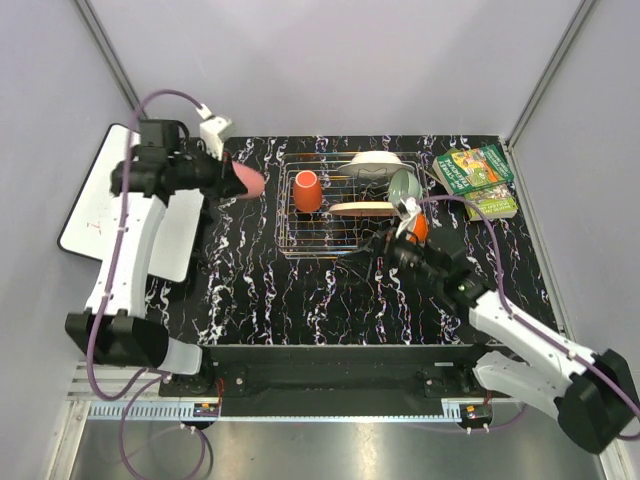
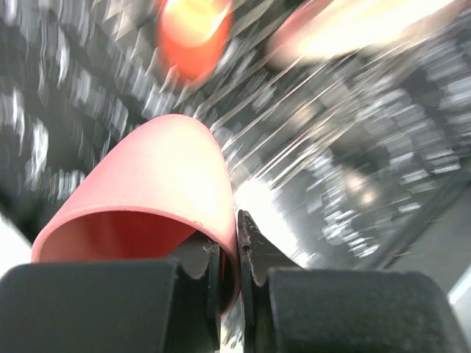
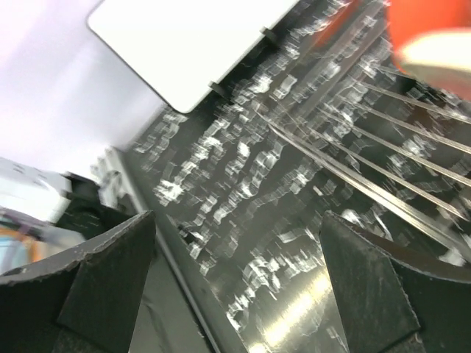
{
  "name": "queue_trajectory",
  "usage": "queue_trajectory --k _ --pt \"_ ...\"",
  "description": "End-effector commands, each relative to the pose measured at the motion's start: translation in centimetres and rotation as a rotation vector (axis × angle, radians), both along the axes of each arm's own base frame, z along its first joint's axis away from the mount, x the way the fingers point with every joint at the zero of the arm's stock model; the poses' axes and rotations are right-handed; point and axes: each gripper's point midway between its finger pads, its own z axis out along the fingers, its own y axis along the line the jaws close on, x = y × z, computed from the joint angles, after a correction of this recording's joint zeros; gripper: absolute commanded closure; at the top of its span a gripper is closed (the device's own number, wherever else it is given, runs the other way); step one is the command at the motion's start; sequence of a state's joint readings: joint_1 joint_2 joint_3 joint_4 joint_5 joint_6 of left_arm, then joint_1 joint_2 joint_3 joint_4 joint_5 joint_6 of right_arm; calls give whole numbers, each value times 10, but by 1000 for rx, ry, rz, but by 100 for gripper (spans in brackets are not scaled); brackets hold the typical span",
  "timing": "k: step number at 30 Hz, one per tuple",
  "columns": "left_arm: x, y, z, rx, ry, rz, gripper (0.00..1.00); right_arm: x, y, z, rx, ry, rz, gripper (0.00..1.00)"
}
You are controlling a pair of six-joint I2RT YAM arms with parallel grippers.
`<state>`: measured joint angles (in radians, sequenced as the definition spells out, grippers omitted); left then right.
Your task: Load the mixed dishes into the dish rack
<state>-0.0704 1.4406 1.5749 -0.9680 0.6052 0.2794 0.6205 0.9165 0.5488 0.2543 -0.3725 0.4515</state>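
Cup (image 2: 147,184) wall in left tool (image 2: 237,229); right tool (image 3: 237,246) wide, apparently empty.

Pale grey walls (image 1: 330,60) rose beyond and to either side of the left claw (image 1: 228,180), joined at thin metal corner posts (image 1: 107,50). A black table (image 1: 300,300) veined with white lay under it, a whiteboard (image 1: 85,195) resting to its left. Green-covered books (image 1: 478,178) sat beyond the right claw (image 1: 388,240), near the far corner.
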Motion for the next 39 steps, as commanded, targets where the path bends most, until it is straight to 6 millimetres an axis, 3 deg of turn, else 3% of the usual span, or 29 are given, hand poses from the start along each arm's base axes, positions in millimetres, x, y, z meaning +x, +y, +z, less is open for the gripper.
queue_trajectory --k 1,2,3,4,6,8,11,23,32,39 --pt "-74 -56 102 -450 -41 -376 100 7 34 88 187 -96 132 0" --pt "-81 -60 109 -494 -39 -425 100 16 42 83 180 -42 139 0" --pt "-88 -64 111 -539 -26 -471 100 19 47 102 183 -34 158 0" --pt "-103 -68 122 -615 -45 -572 100 22 52 108 180 -19 171 0" --pt "-114 -70 122 -671 -65 -649 100 25 62 134 235 -27 214 0" --pt "-114 -71 117 -649 -121 -670 100 15 65 167 360 -83 277 0" --pt "-112 -71 112 -660 -112 -674 100 11 65 187 455 -107 306 0" --pt "-128 -74 127 -744 -148 -774 100 26 82 156 410 -38 336 0" --pt "-143 -91 129 -748 -149 -865 100 35 90 153 487 -53 362 0" --pt "-141 -97 133 -752 -134 -891 100 42 101 143 533 -6 412 0"
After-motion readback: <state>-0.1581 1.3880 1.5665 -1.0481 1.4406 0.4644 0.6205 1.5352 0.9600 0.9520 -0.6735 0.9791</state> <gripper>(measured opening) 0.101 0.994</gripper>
